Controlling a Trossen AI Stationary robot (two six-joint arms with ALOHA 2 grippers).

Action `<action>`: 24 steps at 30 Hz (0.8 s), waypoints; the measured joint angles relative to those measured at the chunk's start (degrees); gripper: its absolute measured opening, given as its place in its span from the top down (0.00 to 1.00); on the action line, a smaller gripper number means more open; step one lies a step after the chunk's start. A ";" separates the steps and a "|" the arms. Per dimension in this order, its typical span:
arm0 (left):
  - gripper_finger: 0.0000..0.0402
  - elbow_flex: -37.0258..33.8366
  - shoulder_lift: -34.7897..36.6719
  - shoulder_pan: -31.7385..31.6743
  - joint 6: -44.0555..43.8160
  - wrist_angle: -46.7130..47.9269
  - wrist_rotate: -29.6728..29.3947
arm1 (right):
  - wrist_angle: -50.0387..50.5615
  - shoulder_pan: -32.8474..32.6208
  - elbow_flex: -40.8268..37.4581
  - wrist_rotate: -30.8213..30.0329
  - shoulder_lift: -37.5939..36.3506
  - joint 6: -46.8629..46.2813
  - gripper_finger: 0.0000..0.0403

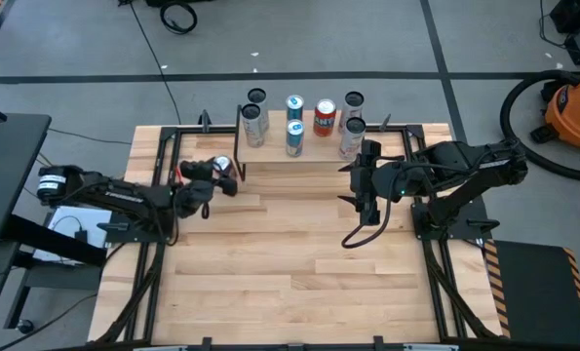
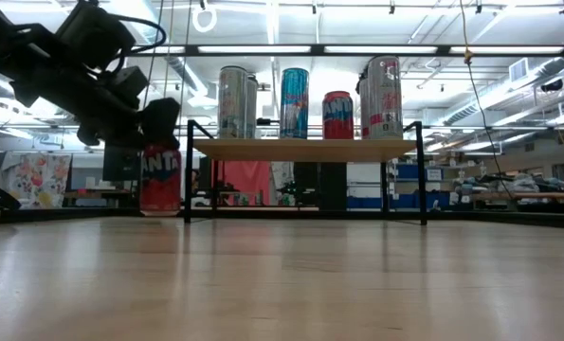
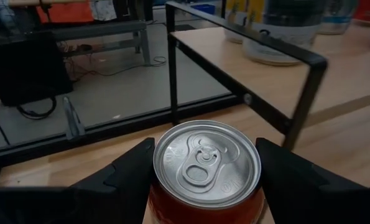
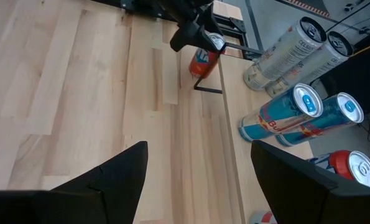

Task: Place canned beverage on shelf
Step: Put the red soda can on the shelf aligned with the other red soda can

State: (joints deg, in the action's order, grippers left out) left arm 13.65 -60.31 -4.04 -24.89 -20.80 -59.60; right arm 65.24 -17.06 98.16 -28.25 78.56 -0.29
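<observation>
From where I stand, the left gripper [image 1: 223, 174] has its two fingers clamped on either side of a red can [image 2: 160, 180], and the can's base seems to hang a little above the tabletop [image 1: 299, 273], just off the left end of the shelf [image 2: 305, 149]. In the left wrist view the silver lid sits squarely between the dark fingers [image 3: 125, 171], one pad at 9 o'clock of the lid and the other at 3 o'clock, both touching the can's wall just under the rim.

I judge the step in hand to be the lift onto the shelf. To do it well, the arm should raise the can straight up until its base clears the black frame bar at the shelf's edge, keep it upright, and only then carry it sideways over the board. In the high view the can lies at about 8 o'clock of the shelf, so the carry runs toward 2 o'clock. Seven cans already stand there: silver cans [image 1: 253, 125] at the left end, blue cans [image 1: 294, 136] in the middle, an orange-red can [image 1: 325, 118] beside them, and pale cans [image 1: 352, 136] at the right end. The free board at the front left looks the safest landing spot.

The right gripper [image 1: 370, 213] waits at 4 o'clock of the shelf, jaws apart and holding nothing.
</observation>
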 joint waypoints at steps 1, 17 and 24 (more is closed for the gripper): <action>0.38 0.00 0.00 0.56 -0.06 0.00 -0.43 | 0.01 0.00 -0.02 0.00 0.00 0.00 0.27; 0.38 11.59 0.02 10.67 -6.22 17.96 -3.71 | -0.05 0.00 -0.02 -0.09 0.00 -0.13 0.27; 0.38 13.39 -0.19 14.47 -10.25 18.80 -3.79 | -0.05 0.00 -0.01 -0.09 0.00 -0.16 0.27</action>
State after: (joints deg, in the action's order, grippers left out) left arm 27.04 -60.51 10.43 -35.14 -2.00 -63.39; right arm 65.19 -17.06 98.16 -28.34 78.56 -0.45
